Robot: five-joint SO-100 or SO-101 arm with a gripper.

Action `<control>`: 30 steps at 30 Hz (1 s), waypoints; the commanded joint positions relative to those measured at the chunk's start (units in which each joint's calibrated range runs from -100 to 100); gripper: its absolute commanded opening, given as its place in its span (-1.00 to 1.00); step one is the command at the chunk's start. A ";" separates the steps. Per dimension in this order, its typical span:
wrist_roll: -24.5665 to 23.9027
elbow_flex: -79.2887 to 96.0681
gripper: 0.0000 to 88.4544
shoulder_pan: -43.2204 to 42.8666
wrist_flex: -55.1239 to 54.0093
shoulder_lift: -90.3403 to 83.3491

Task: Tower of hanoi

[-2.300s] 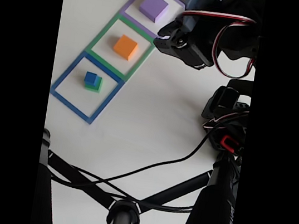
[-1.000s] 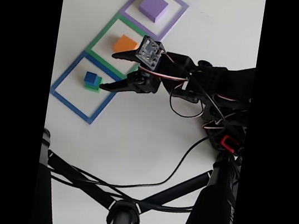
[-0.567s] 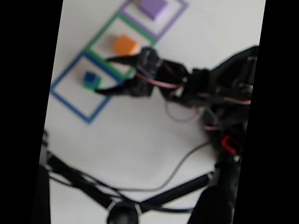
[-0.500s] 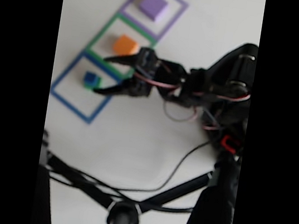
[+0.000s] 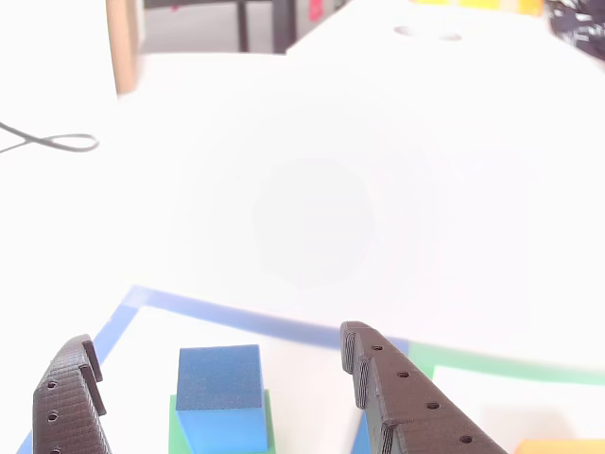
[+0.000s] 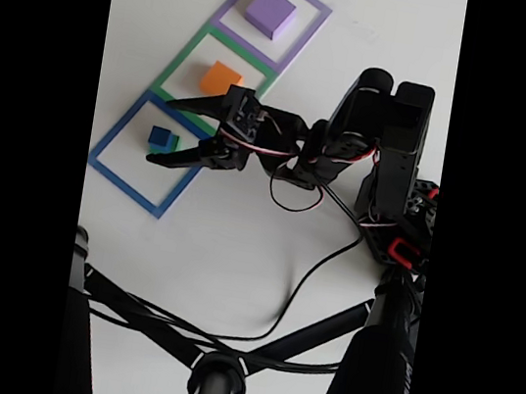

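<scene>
The small blue cube (image 6: pixel 160 135) (image 5: pixel 219 392) sits on top of a wider green block (image 6: pixel 173 147) (image 5: pixel 174 430), inside the blue tape square (image 6: pixel 112 178). An orange block (image 6: pixel 221 79) lies in the green tape square and a purple block (image 6: pixel 271 12) in the purple one. My gripper (image 6: pixel 160 131) (image 5: pixel 217 339) is open, with one black finger (image 5: pixel 66 407) on each side of the blue cube. The fingers do not touch it. In the other view the fingertips reach slightly past the cube.
A black tripod (image 6: pixel 217 369) and a loose cable (image 6: pixel 300 282) cross the near part of the white table. In the other view a cable loop (image 5: pixel 57 142) lies at far left, and a wooden post (image 5: pixel 123 43) stands beyond the table.
The arm has swung from the purple square down to the blue tape square. The open gripper has moved further left and now flanks the blue cube. The blocks have not moved.
</scene>
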 commanded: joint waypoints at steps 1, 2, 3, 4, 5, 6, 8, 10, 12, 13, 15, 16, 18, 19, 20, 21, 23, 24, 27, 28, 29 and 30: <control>0.00 -2.01 -0.34 -1.15 -3.01 1.48; 0.00 -2.19 -0.34 -1.24 -3.50 2.21; 0.00 -2.46 -0.34 -1.24 -3.90 2.86; 0.00 -2.82 -0.34 -1.24 -4.23 3.50; 0.00 -3.19 -0.34 -1.24 -4.39 4.07; 0.00 -3.46 -0.34 -1.24 -4.55 4.63; 0.00 -4.01 -0.35 -1.24 -5.04 5.68; 0.00 -4.55 -0.35 -1.44 -5.60 6.65; 0.00 -5.01 -0.35 -1.63 -5.93 7.46; 0.00 -5.19 -0.35 -1.72 -6.01 7.70; 0.00 -5.46 -0.35 -1.82 -6.01 8.18; 0.00 -5.55 -0.35 -1.91 -6.01 8.43; 0.00 -5.73 -0.35 -2.20 -6.09 8.83; 0.00 -5.73 -0.35 -2.30 -6.25 9.07; 0.00 -5.82 -0.35 -2.39 -6.33 9.23; 0.00 -5.82 -0.35 -2.49 -6.58 9.48; 0.00 -6.01 -0.35 -2.59 -6.66 9.72; 0.00 -6.01 -0.35 -2.68 -6.66 9.88; 0.00 -6.01 -0.36 -2.78 -6.74 10.04; 0.00 -6.01 -0.36 -2.87 -6.82 10.04; 0.00 -5.92 -0.36 -2.87 -6.90 10.12; 0.00 -5.92 -0.36 -2.87 -7.06 10.20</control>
